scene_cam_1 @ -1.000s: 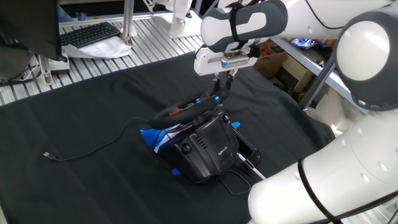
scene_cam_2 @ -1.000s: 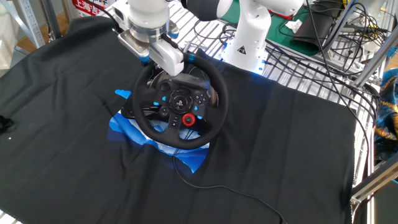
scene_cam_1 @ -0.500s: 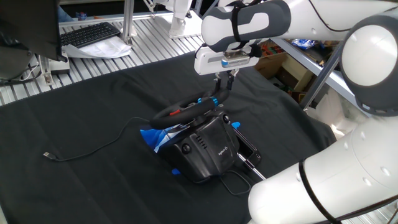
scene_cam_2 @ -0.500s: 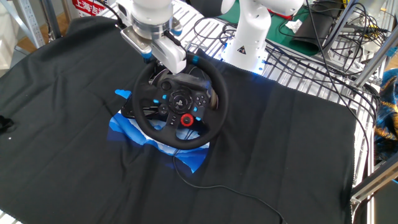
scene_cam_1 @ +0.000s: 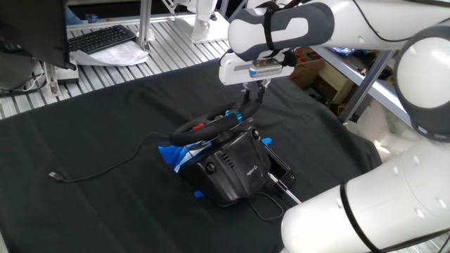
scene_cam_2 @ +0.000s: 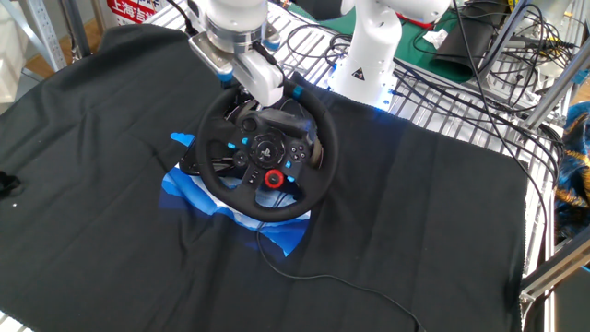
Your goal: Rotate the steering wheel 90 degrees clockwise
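The steering wheel [scene_cam_2: 210,162] is a black round rim with blue and red buttons at its hub, facing up in the other fixed view. In one fixed view it shows edge-on [scene_cam_1: 204,128], tilted, on its black base housing [scene_cam_1: 235,169] with a small white logo. My gripper [scene_cam_1: 247,107] comes down from above onto the far end of the rim, and its fingers are closed on the rim there. In the other fixed view the gripper [scene_cam_2: 273,96] sits at the rim's top, just left of centre, and its white hand hides the fingertips.
A blue sheet [scene_cam_2: 184,189] lies under the base on the black cloth. A thin cable [scene_cam_1: 105,167] runs left to a loose plug. A keyboard [scene_cam_1: 102,39] lies on the metal grating at the back. The white robot pedestal [scene_cam_2: 369,55] stands behind the wheel.
My gripper has moved a little to the right along the top of the rim in the other fixed view. The wheel has turned slightly clockwise with it.
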You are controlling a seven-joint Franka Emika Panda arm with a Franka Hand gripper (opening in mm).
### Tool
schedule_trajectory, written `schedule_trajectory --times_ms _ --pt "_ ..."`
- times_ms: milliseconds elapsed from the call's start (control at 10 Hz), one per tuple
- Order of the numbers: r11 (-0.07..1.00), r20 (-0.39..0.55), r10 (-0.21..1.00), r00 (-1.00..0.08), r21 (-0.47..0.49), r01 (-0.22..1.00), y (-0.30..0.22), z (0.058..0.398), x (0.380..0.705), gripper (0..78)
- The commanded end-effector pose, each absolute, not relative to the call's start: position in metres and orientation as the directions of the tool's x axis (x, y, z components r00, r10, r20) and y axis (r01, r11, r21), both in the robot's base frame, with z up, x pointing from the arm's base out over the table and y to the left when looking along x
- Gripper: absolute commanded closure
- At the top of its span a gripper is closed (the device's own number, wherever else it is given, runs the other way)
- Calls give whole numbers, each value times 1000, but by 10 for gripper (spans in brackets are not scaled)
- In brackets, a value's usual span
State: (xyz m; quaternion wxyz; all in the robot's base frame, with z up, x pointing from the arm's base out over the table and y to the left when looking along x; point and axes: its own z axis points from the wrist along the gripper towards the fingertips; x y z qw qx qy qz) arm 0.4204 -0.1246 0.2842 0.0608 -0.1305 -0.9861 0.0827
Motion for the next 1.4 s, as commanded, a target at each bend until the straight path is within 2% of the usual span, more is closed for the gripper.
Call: schedule_trajectory --times_ms 100,1400 --pt "942 96 299 -950 -191 277 -113 290 411 760" --pt "904 70 396 -915 -201 376 -92 302 393 760"
